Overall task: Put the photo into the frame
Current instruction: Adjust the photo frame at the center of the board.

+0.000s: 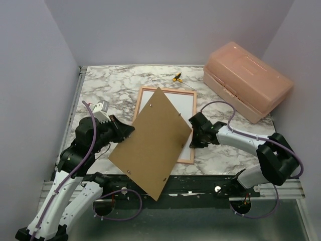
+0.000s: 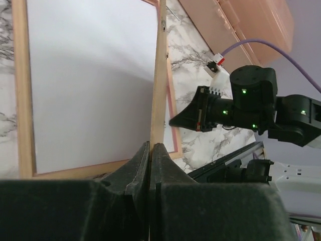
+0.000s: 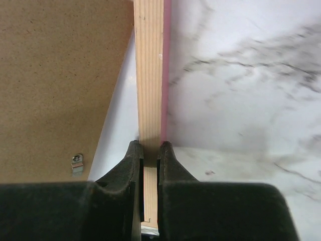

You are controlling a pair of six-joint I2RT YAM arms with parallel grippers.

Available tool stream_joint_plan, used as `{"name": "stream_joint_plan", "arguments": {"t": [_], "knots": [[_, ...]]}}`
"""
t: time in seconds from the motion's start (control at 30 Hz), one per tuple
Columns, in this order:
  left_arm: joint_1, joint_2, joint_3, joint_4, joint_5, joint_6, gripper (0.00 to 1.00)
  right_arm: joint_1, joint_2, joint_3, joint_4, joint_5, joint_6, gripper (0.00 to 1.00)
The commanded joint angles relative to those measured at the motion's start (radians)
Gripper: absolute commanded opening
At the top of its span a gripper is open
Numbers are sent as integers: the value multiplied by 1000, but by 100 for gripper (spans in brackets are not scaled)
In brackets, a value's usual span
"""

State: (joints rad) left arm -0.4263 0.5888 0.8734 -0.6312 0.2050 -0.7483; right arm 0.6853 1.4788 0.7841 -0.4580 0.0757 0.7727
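Seen from above, the frame lies back-up on the marble table. The photo sits inside it, white side up, half hidden by a tilted brown board. The wrist views show the grips. The left gripper has its jaws pinched on the board's edge, and the right gripper has its jaws clamped on the frame's rail.

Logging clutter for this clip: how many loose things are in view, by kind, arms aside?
Frame: 1
Photo, white side up: 1
Brown backing board: 1
Salmon plastic box: 1
Small yellow-and-black item: 1
Total: 5
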Motion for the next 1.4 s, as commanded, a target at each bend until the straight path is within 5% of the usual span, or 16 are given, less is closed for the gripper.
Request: {"name": "stream_joint_plan", "arguments": {"t": [0.0, 0.17, 0.53, 0.77, 0.93, 1.17, 1.37], "knots": [[6, -21, -125, 58, 74, -55, 0, 6, -75, -20, -81, 32, 27, 8], [8, -56, -232, 81, 130, -81, 0, 7, -31, 7, -63, 23, 11, 10], [8, -106, -412, 74, 277, -96, 21, 6, 44, 10, -5, 19, -6, 10], [8, -88, -517, 214, 361, -135, 35, 6, 47, 13, -7, 26, -24, 10], [7, -71, -502, 248, 437, -116, 34, 6, 44, 16, -22, 39, -35, 10], [7, -61, -416, 135, 501, -25, 60, 6, 34, 22, -44, 59, -50, 10], [9, -56, -341, 101, 541, -14, 60, 6, 24, 14, -49, 73, -55, 10]]}}
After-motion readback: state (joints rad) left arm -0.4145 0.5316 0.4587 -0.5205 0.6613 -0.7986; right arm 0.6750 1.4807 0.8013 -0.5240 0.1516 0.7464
